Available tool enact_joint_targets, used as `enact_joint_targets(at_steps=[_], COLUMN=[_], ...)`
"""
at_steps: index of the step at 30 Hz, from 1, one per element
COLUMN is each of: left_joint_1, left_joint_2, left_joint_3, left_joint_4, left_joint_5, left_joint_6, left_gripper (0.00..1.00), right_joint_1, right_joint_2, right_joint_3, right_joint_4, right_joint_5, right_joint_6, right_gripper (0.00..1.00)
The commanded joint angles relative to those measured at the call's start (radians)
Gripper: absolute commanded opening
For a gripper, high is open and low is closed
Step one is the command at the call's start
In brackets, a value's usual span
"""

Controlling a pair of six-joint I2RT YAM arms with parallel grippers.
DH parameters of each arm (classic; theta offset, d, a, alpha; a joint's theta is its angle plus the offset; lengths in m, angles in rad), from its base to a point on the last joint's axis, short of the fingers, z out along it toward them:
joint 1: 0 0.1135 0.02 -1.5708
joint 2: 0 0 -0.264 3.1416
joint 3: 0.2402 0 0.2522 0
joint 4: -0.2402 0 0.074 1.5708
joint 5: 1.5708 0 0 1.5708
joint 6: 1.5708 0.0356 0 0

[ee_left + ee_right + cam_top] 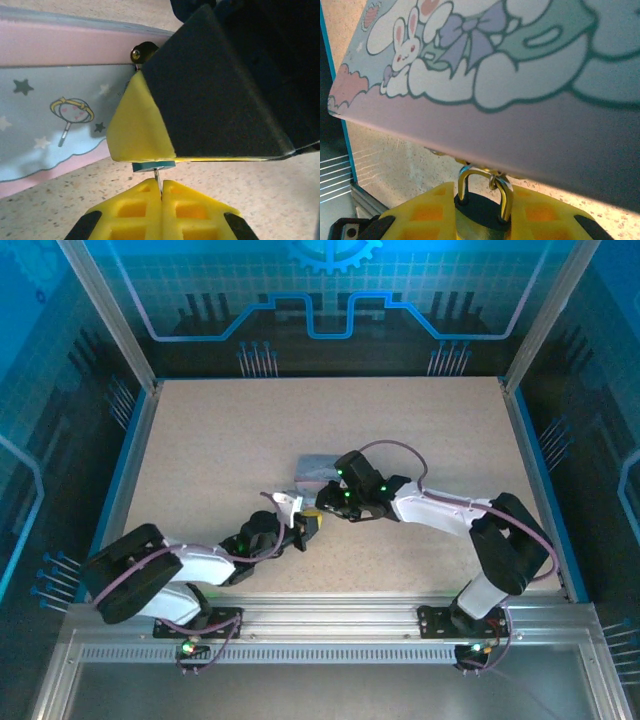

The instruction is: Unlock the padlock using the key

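Right wrist cam: padlock (481, 214) body mostly buried btwn right pads (436, 200), its bottom cut off by frame edge; tin (520, 100) runs past top & right edges. Left wrist cam: key (158, 181) a thin sliver, rest hidden in left pads (142, 195). Top cam: both too small to tell.

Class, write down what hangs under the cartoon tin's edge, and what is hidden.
The padlock hangs there. Its silvery shackle is looped through the tin's clasp, and its dark body is clamped between the right gripper's yellow fingers. The body's middle part and keyhole are hidden.
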Motion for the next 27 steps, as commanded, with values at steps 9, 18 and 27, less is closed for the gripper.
enact_joint_targets(at_steps=[9, 18, 27], left_joint_1=[-0.045, -0.019, 0.047], left_joint_2=[-0.002, 0.066, 0.15], left_joint_3=[0.042, 0.004, -0.028], left_joint_4=[-0.046, 0.102, 0.271], left_joint_5=[-0.03, 0.011, 0.093], left_joint_6=[0.11, -0.002, -0.117], left_gripper=[0.0, 0.0, 0.0], right_joint_1=[0.015, 0.015, 0.015], right_joint_2=[-0.005, -0.067, -0.136], right_joint_3=[0.026, -0.004, -0.089], right_joint_4=[0.012, -0.01, -0.001], right_joint_5=[-0.022, 0.016, 0.087], right_joint_6=[0.033, 0.025, 0.023], right_gripper=[0.34, 0.55, 0.62])
